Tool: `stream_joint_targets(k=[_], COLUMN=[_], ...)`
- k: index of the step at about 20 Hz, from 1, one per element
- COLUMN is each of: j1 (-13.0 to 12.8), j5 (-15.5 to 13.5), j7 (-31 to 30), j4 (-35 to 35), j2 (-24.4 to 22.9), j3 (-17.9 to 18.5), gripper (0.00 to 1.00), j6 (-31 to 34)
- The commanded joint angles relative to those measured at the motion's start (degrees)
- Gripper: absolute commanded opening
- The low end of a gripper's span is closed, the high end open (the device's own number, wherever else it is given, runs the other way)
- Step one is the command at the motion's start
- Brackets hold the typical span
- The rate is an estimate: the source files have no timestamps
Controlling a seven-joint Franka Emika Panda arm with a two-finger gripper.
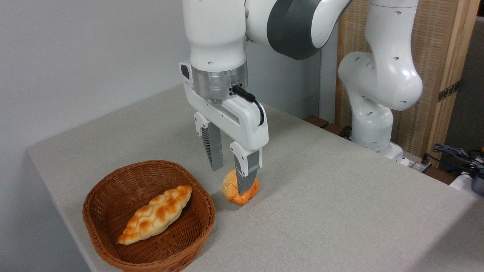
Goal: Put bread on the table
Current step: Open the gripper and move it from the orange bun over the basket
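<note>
The arm reaches in from the upper right, its last link vertical and the claw [230,177] pointing straight down over the tabletop [340,211]. The two fingers stand well apart and hold nothing; the right-hand finger [246,172] hangs in front of a small round bun [239,190] that sits on the tabletop just right of the wicker basket [113,241], though whether it touches the bun cannot be told. The bread [157,213] lies inside the basket, slanted from lower left to upper right, left of the claw.
</note>
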State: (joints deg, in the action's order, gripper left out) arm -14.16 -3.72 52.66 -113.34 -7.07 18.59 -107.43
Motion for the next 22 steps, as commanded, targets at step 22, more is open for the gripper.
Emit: stream_joint_targets(k=[22], j1=[-2.89], j5=[-3.31], j7=[-28.03], j4=[0.31], j2=[6.01], j3=[-0.22], gripper=[1.00], j6=[-15.00])
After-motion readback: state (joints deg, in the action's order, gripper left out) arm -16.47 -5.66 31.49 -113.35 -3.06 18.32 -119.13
